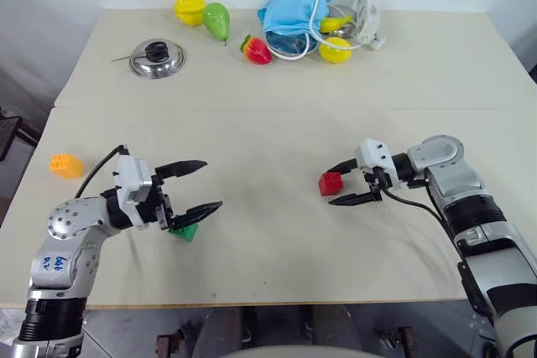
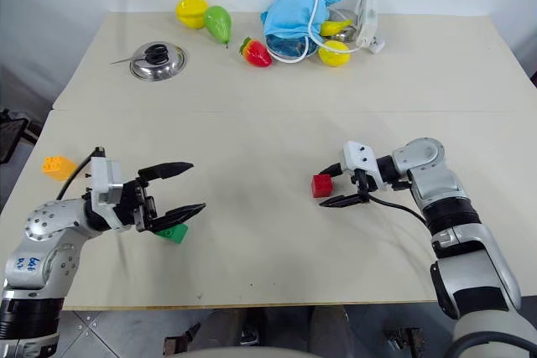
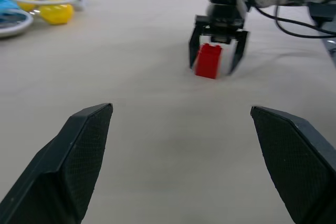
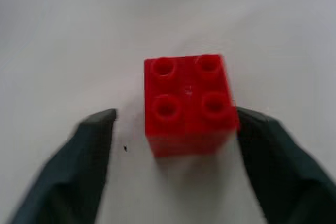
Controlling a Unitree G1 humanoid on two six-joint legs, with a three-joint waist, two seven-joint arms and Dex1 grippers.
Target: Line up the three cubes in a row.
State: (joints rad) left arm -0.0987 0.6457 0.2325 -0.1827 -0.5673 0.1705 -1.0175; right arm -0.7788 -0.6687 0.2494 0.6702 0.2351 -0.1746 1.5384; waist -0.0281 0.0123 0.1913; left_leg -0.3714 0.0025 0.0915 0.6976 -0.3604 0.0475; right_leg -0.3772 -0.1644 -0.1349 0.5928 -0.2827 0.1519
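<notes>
Nearest the robot, the left gripper (image 1: pixel 186 189) hovers low over the table (image 1: pixel 277 241) with its two black fingers spread wide and nothing between them; the green cube (image 1: pixel 184 232) lies just under its lower finger, flat on the tabletop. To the right and slightly farther, the right gripper (image 1: pixel 351 183) points leftward at the red cube (image 1: pixel 331 184), its fingers parted on either side of the block; the wrist view shows one pad close against the block's side and a gap at the other, so no pinch is on it. The orange-yellow cube (image 1: pixel 65 164) rests near the table's left edge, well apart from the others. Farthest back lie a steel lid (image 1: pixel 157 59), toy fruits (image 1: pixel 203 14) and a blue cloth (image 1: pixel 298 2).

The cubes look like small, light, rigid plastic, smooth-sided and liable to skid or tip if nudged. A hold across two flat opposite side faces, below the studs, seems the surest
</notes>
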